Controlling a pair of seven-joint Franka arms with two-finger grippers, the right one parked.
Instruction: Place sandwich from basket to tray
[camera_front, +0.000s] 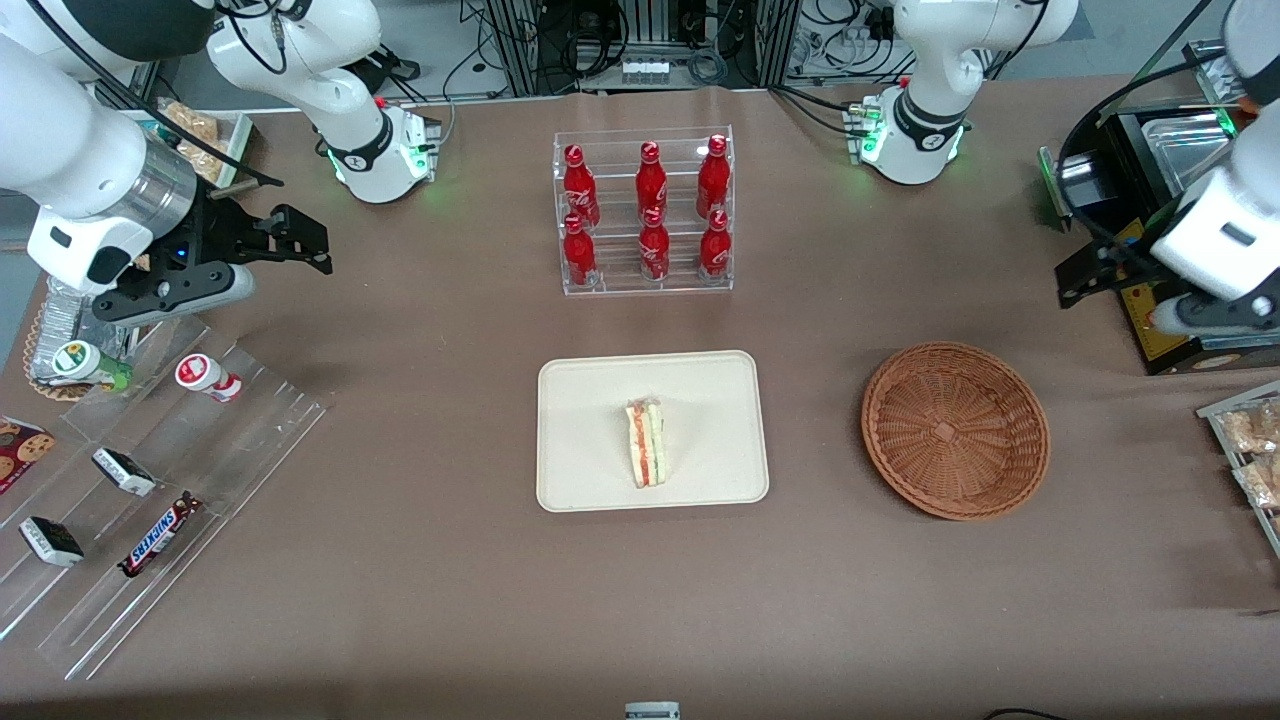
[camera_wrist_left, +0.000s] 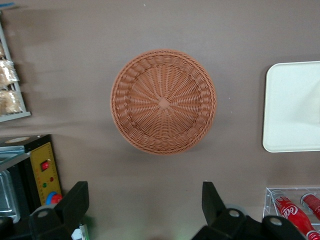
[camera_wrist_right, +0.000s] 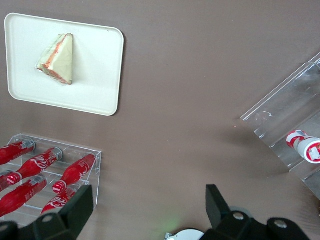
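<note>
The sandwich (camera_front: 648, 444), a pale wedge with red, orange and green filling, lies on the cream tray (camera_front: 580, 400) in the middle of the table; the right wrist view also shows the sandwich (camera_wrist_right: 57, 59) on the tray (camera_wrist_right: 95, 75). The round wicker basket (camera_front: 955, 430) sits beside the tray toward the working arm's end and holds nothing. My gripper (camera_front: 1062, 240) hangs raised above the table, farther from the front camera than the basket. In the left wrist view my gripper (camera_wrist_left: 145, 205) is open with only bare table between its fingers, apart from the basket (camera_wrist_left: 163, 101) and the tray (camera_wrist_left: 292, 107).
A clear rack of red cola bottles (camera_front: 645, 215) stands farther from the front camera than the tray. A black appliance (camera_front: 1170, 330) and a rack of wrapped snacks (camera_front: 1250, 450) stand at the working arm's end. Acrylic steps with snack bars (camera_front: 150, 480) lie at the parked arm's end.
</note>
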